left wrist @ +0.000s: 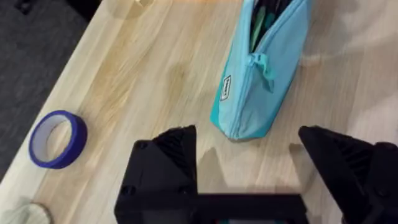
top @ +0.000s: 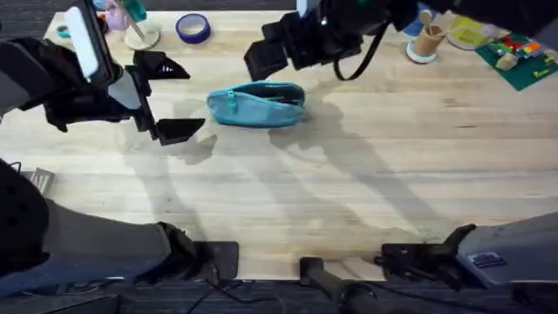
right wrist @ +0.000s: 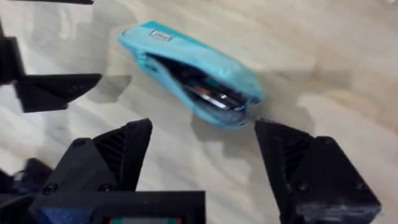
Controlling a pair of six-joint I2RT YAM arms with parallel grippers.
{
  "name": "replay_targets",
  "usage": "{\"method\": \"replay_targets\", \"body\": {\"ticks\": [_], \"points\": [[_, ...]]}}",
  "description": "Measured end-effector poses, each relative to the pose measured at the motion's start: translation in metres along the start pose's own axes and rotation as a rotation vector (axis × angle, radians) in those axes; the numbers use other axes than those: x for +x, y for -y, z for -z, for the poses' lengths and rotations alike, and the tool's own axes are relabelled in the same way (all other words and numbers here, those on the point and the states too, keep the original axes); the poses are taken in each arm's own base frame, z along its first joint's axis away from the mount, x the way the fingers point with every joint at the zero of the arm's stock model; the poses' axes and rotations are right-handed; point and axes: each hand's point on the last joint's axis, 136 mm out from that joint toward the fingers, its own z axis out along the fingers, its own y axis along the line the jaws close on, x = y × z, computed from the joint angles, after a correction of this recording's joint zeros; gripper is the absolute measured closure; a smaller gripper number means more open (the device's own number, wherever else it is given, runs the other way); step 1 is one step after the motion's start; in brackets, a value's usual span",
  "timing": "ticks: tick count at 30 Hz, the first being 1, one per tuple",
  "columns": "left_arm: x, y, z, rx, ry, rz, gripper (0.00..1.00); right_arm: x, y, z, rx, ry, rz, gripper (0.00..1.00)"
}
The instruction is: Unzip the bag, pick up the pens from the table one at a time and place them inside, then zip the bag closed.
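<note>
Light wooden table (top: 366, 174), plank seams visible. Turquoise pouch (top: 257, 104) lies at centre, zipper partly open, pens (right wrist: 208, 94) inside. Pouch soft, light, likely to slide or collapse; judged grip points: zipper pull (left wrist: 265, 67) plus one end. Left gripper (top: 166, 98) at pouch's 9 o'clock, jaws wide, empty. Right gripper (right wrist: 205, 155) near pouch's 12 o'clock, jaws wide, empty. Blue tape roll (top: 193, 27) at 11 o'clock, clear of path.

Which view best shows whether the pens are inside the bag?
Right wrist: it looks into the bag's open mouth, with pens inside. Left wrist shows a narrow gap at the zipper pull; overhead shows the bag side-on.
</note>
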Motion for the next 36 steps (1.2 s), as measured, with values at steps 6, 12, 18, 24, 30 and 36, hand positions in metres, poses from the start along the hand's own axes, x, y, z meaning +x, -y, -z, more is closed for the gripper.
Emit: {"method": "replay_targets", "body": {"ticks": [6, 12, 18, 24, 30, 36], "points": [[0.006, -0.003, 0.008, -0.027, -0.011, -0.016, 0.008, 0.013, -0.038, 0.0, -0.057, -0.022, -0.042, 0.005], [0.007, -0.003, 0.009, -0.03, -0.013, -0.023, 0.008, 0.026, -0.071, 0.001, -0.105, -0.037, -0.004, 0.004], [0.007, -0.003, 0.009, -0.03, -0.013, -0.024, 0.008, 0.019, -0.084, -0.002, -0.136, -0.005, -0.054, 0.005], [0.007, -0.003, 0.009, -0.03, -0.013, -0.026, 0.008, 0.012, -0.09, -0.022, -0.147, 0.006, -0.181, 0.005], [0.007, -0.003, 0.009, -0.03, -0.013, -0.027, 0.008, 0.019, -0.093, -0.053, -0.165, 0.05, -0.25, 0.005], [0.007, -0.003, 0.009, -0.03, -0.013, -0.026, 0.008, 0.038, -0.107, -0.074, -0.175, 0.085, -0.222, 0.005]]}}
